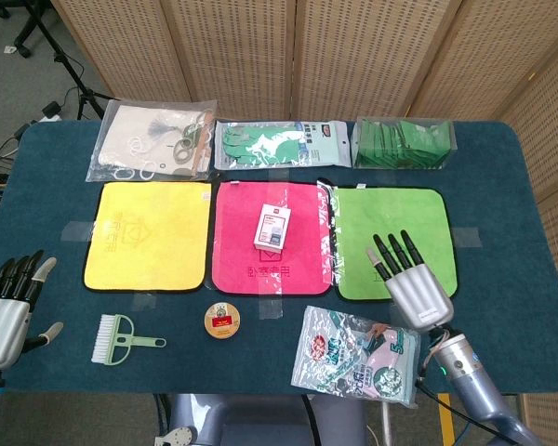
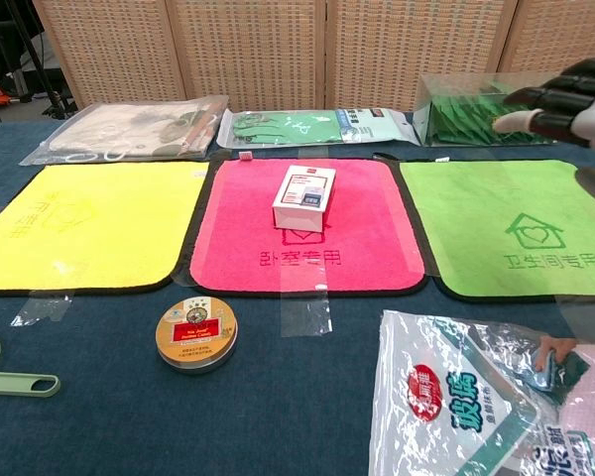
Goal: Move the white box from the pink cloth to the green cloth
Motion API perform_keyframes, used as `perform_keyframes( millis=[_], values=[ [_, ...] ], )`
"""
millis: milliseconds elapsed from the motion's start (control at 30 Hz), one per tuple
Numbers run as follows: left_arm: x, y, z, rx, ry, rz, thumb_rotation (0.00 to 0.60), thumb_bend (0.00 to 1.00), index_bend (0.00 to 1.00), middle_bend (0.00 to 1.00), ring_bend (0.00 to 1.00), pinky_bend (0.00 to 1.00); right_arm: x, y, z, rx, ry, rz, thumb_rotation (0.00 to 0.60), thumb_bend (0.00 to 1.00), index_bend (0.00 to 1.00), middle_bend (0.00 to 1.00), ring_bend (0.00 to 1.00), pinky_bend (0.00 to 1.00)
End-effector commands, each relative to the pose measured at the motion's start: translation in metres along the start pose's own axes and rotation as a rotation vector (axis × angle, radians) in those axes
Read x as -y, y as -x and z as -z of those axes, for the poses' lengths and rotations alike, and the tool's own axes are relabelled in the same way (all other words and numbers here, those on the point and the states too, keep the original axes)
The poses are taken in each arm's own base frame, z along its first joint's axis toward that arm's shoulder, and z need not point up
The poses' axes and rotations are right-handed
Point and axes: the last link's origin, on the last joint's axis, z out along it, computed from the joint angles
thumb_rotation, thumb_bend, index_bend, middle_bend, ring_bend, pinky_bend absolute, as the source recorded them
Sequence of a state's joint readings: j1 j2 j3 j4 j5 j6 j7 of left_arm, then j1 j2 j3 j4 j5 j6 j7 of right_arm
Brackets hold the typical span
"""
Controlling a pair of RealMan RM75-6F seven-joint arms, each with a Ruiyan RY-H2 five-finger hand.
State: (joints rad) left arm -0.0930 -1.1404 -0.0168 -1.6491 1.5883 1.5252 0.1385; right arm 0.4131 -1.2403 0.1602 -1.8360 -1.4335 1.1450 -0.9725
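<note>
The right hand [image 1: 412, 282] hovers empty, fingers spread, over the green cloth [image 1: 391, 214] — the white box [image 1: 272, 227] sits to its left on the pink cloth [image 1: 234, 243]. A careless sideways reach could topple the box.

left hand [image 1: 2, 316] cropped, brush [image 2: 10, 375] cut off

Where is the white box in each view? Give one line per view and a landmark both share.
Head view: the white box lies just above the middle of the pink cloth, centre of the picture.
Chest view: the white box sits on the far half of the pink cloth, slightly left of centre.
Shared landmark: the round tin on the table in front of the pink cloth.
</note>
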Motion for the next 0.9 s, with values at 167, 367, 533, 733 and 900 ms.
perform_keyframes(
  millis=[167,367,533,733,900],
  values=[
    [0.000,0.000,-0.001,0.001,-0.001,0.001,0.600,0.14,0.00,0.00,0.00,0.00,0.039,-0.015,-0.048,0.010,-0.071,0.062,0.600,1.00,0.05,0.00,0.00,0.00],
    [0.002,0.003,-0.003,0.010,-0.007,0.000,0.600,0.14,0.00,0.00,0.00,0.00,0.059,-0.021,-0.072,0.020,-0.096,0.118,0.600,1.00,0.05,0.00,0.00,0.00],
    [0.004,0.007,-0.005,0.026,-0.016,-0.004,0.600,0.14,0.00,0.00,0.00,0.00,0.088,-0.028,-0.093,0.028,-0.147,0.159,0.600,1.00,0.06,0.00,0.00,0.00],
    [0.004,0.011,-0.007,0.041,-0.017,-0.007,0.600,0.15,0.00,0.00,0.00,0.00,0.117,-0.037,-0.113,0.037,-0.176,0.192,0.600,1.00,0.06,0.00,0.00,0.00],
    [0.005,0.014,-0.008,0.050,-0.017,-0.010,0.600,0.15,0.00,0.00,0.00,0.00,0.132,-0.043,-0.128,0.038,-0.188,0.213,0.600,1.00,0.07,0.00,0.00,0.00]
  ],
)
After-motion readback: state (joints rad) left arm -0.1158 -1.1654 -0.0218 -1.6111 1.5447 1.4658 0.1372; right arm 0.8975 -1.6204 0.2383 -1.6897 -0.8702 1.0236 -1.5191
